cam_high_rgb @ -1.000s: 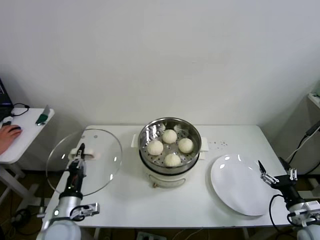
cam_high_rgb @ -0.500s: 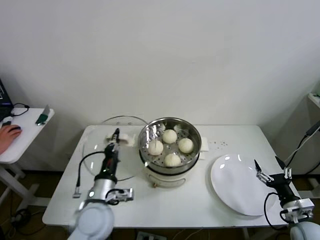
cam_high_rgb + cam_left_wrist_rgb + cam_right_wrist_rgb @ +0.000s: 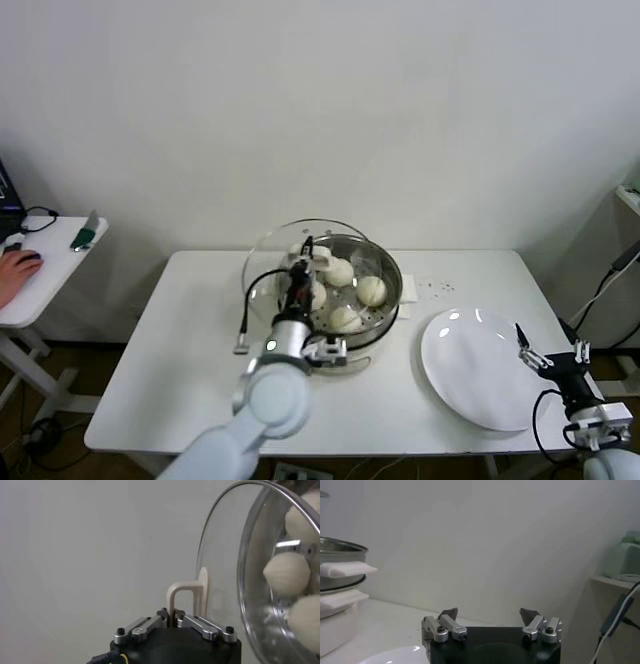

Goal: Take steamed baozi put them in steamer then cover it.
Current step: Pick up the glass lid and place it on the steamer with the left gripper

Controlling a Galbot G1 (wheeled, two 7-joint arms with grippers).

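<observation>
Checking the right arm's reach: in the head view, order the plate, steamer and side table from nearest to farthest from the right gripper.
From the right gripper, parked open at the table's right edge:
1. Plate, just to its left.
2. Steamer, mid-table.
3. Side table, far left.

Light is even and bright, falling from above onto the white worktop (image 3: 180, 330) and the pale wall (image 3: 320, 110). Shadows are faint; a soft one lies under the worktop's near edge. The plate (image 3: 470, 375) carries small glare spots on its far left part, and the steamer (image 3: 385, 262) rim shines with bright highlights. The cover (image 3: 262, 262) shows thin reflections along its rim. In the head view the left arm (image 3: 270, 400) near the camera is blurred and smeared. In the left wrist view the buns (image 3: 287, 572) behind the glass look soft, with a white streak of glare beside them. The right wrist view is dimmer and greyish, and its shelf (image 3: 615, 582) at the edge is hazy.
</observation>
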